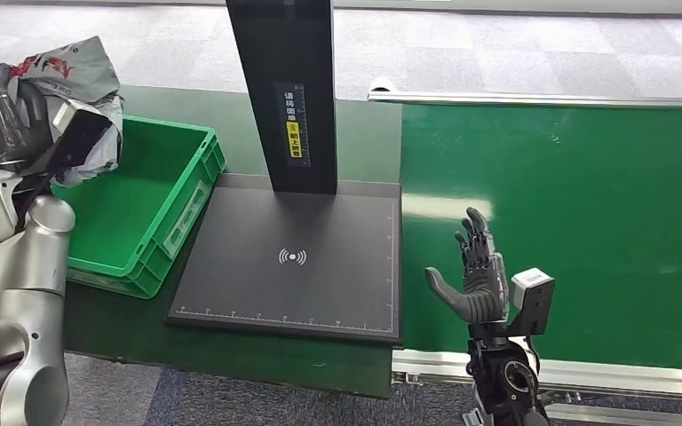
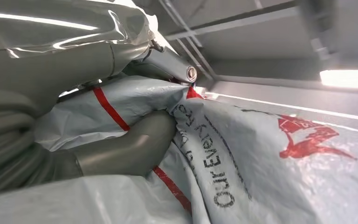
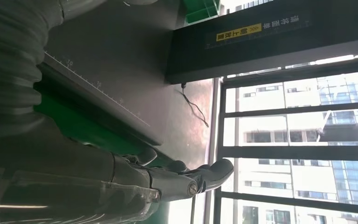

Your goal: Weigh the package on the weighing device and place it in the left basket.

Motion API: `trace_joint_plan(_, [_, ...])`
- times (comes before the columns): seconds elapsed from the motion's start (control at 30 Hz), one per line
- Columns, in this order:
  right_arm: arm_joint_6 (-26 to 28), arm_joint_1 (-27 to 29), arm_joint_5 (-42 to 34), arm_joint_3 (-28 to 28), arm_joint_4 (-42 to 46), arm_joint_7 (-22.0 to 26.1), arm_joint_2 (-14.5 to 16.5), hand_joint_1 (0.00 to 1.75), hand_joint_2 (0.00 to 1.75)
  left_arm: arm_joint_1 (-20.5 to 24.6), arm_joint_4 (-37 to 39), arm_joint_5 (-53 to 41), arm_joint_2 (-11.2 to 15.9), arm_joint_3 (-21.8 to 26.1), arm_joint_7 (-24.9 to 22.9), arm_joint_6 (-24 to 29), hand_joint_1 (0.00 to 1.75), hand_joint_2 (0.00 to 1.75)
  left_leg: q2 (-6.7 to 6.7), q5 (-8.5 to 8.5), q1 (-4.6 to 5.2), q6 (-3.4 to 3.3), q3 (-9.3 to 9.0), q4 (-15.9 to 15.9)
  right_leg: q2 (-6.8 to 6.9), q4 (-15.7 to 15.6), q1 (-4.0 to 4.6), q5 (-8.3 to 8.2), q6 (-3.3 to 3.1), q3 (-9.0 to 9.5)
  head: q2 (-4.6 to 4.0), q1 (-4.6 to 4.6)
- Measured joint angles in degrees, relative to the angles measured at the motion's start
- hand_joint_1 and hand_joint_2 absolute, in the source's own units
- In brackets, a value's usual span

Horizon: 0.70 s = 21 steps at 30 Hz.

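Note:
My left hand (image 1: 13, 120) grips a crumpled grey plastic package (image 1: 71, 80) with red and black print, raised above the left end of the green basket (image 1: 155, 200). Up close, the thumb (image 2: 130, 149) presses into the grey package (image 2: 270, 172). The black weighing device (image 1: 293, 262) lies in the middle of the table with its upright post (image 1: 286, 93); its plate is bare. To the right of the plate, my right hand (image 1: 478, 275) is held up over the green belt, fingers spread and nothing in them. The right hand (image 3: 186, 179) hangs near the scale's edge (image 3: 98, 91).
A green conveyor belt (image 1: 568, 231) with a metal rail (image 1: 542, 99) along its far side covers the right. The green basket is empty inside. Grey carpet floor lies beyond the table. Windows and buildings (image 3: 298, 140) appear in the right wrist view.

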<state>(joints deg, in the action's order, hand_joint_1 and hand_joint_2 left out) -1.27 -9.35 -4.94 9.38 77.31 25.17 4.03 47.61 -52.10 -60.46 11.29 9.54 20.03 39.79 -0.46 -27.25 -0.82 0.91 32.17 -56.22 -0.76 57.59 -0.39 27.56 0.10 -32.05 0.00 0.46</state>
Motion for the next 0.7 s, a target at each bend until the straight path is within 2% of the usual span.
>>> trace_joint_plan(0.27, [0.16, -0.10, 0.00, 0.01, 0.00, -0.29, -0.08, 0.00, 1.75, 2.56, 8.51, -5.23, 2.03, 5.18, -1.63, 0.01, 1.75, 1.75, -0.09, -0.01, 0.02, 0.00, 0.11, -0.01, 0.01, -0.01, -0.02, 0.00, 0.01, -0.08, 0.00, 0.01])
trace_joint_plan(0.4, [0.16, -0.55, 0.00, 0.09, -0.03, -0.32, -0.08, 0.00, 1.75, 3.73, 13.38, -8.51, 2.47, 5.73, -4.53, 0.01, 1.75, 1.75, -0.10, 0.00, 0.01, 0.00, 0.11, -0.01, 0.02, -0.01, -0.01, 0.00, 0.00, -0.09, 0.00, 0.00])
trace_joint_plan(0.63, [0.16, -1.02, 0.00, 0.17, -0.09, -0.34, -0.07, 0.00, 1.75, 4.64, 18.70, -8.39, 2.84, 5.94, -4.86, 0.01, 1.75, 1.75, -0.10, 0.00, 0.00, 0.00, 0.11, -0.01, 0.02, 0.00, 0.00, 0.00, 0.00, -0.09, 0.00, 0.00])
trace_joint_plan(0.7, [0.16, -1.03, 0.00, 0.18, -0.09, -0.34, -0.07, 0.00, 1.75, 4.68, 19.32, -8.39, 2.85, 6.02, -4.86, 0.01, 1.55, 1.75, -0.10, 0.00, 0.01, 0.00, 0.12, -0.01, 0.02, 0.00, -0.01, 0.00, 0.00, -0.10, 0.00, 0.00])
